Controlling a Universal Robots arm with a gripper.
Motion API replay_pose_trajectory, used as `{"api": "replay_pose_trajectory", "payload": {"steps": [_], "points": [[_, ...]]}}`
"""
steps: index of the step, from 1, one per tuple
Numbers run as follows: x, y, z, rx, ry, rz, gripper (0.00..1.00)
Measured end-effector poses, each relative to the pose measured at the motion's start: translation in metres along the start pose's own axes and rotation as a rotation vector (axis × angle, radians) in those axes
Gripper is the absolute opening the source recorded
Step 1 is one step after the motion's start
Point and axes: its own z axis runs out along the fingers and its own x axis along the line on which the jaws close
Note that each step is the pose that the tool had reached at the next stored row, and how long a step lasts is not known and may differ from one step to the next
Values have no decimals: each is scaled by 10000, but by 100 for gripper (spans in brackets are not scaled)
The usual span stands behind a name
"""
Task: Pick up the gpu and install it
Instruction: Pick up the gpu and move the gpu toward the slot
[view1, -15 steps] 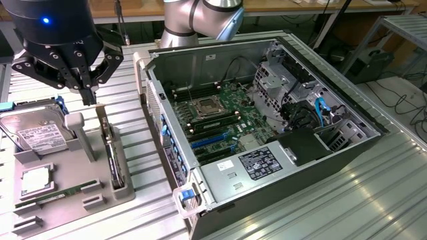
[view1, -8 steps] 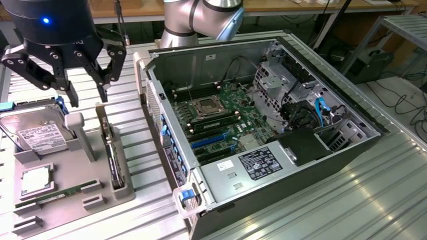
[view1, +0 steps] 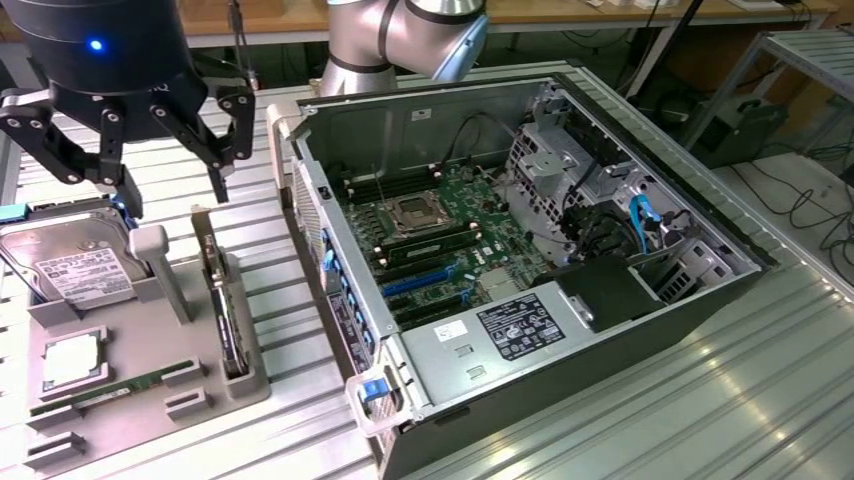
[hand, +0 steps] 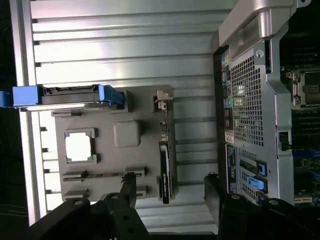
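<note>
Exterior view shows the empty pincer (view1: 167, 190) spread wide above the gpu (view1: 230, 320).

One gpu (view1: 224, 300), one hard drive (view1: 74, 265), one computer case (view1: 441, 125).

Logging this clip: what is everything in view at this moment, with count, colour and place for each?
gpu: one, dark, standing on edge in the tray slot nearest the case
hard drive: one, silver with white label and blue carrier, on the tray's far end
processor: one, silvery, in a square recess of the tray
memory stick: one, green, narrow, near the tray's front edge
tray: one, grey, at the exterior view's left
computer case: one, grey metal, open, beside the tray
motherboard: one, green, inside the case
table: one, silvery, slatted
gripper: one, black, open, empty, above the tray
arm: one, grey, behind the case
</note>
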Motion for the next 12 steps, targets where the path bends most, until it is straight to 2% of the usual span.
{"api": "replay_pose_trajectory", "payload": {"steps": [4,7,12], "points": [[0,-1,21,90,2,-114,66],[1,-2,42,96,-22,-139,66],[2,-3,74,95,-28,-155,66]]}}
